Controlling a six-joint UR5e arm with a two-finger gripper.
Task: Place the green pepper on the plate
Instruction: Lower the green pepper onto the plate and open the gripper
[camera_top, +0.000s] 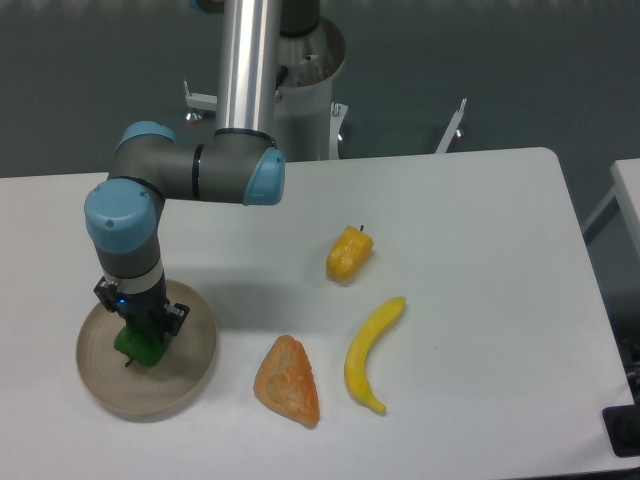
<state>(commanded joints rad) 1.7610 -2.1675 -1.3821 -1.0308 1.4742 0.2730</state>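
The green pepper (138, 347) is a small glossy bright-green lump over the middle of the plate (190, 372), a round beige dish with a raised rim at the table's front left. My gripper (141, 330) points straight down into the plate and is shut on the pepper's top. The fingertips are mostly hidden by the wrist and the pepper. Whether the pepper rests on the plate's floor or hangs just above it I cannot tell.
A yellow-orange pepper (349, 254) lies mid-table. A yellow banana (371, 353) lies to the front right of it. An orange wedge-shaped piece (288, 380) sits just right of the plate. The arm's base column (250, 70) stands at the back.
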